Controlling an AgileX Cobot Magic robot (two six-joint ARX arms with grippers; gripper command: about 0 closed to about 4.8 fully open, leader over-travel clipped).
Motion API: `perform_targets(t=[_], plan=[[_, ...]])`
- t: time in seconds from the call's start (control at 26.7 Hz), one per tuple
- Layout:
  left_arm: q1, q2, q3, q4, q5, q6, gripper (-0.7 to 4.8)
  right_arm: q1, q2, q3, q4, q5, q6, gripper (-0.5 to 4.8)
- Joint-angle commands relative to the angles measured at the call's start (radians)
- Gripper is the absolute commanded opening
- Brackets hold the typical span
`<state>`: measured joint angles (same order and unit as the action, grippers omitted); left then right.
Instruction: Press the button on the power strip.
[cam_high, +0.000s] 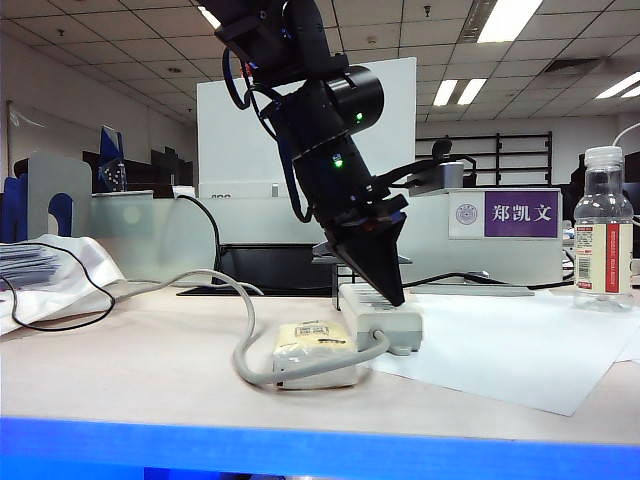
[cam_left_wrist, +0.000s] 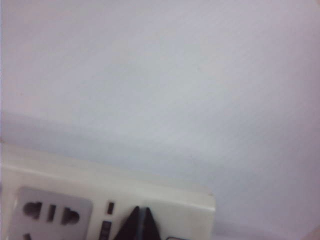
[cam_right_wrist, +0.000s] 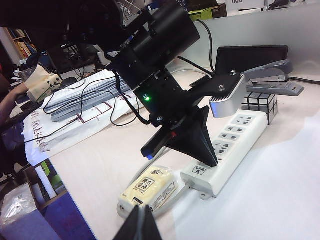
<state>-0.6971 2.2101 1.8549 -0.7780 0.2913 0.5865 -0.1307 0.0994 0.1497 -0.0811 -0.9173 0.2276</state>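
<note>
We see the left gripper (cam_high: 397, 297), fingers together, tip down on the power strip (cam_high: 385, 318), which runs lengthwise from front to back, cable end nearest; right gripper (cam_right_wrist: 140, 220) hovers, fingers together.

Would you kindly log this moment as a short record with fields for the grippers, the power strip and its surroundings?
left gripper: shut, tip down on the power strip near its cable end
right gripper: shut, held off to the side, clear of the strip
cable: grey, loops around the packet
packet: cream-yellow, beside the strip's cable end
stapler: beyond the strip's far end
cube: by the stapler
bottle: upright, right side of the table
</note>
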Motion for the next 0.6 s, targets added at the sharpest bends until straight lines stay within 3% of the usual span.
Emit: perform_targets(t=[0.04, 0.6], plan=[[0.0, 0.0, 0.026, -0.028, 0.052, -0.021, -0.05, 0.001, 0.001, 0.003, 0.005, -0.002, -0.016, 0.04], [0.024, -0.035, 0.028, -0.074, 0.002, 0.027, -0.05, 0.001, 0.001, 0.003, 0.005, 0.002, -0.027, 0.03]])
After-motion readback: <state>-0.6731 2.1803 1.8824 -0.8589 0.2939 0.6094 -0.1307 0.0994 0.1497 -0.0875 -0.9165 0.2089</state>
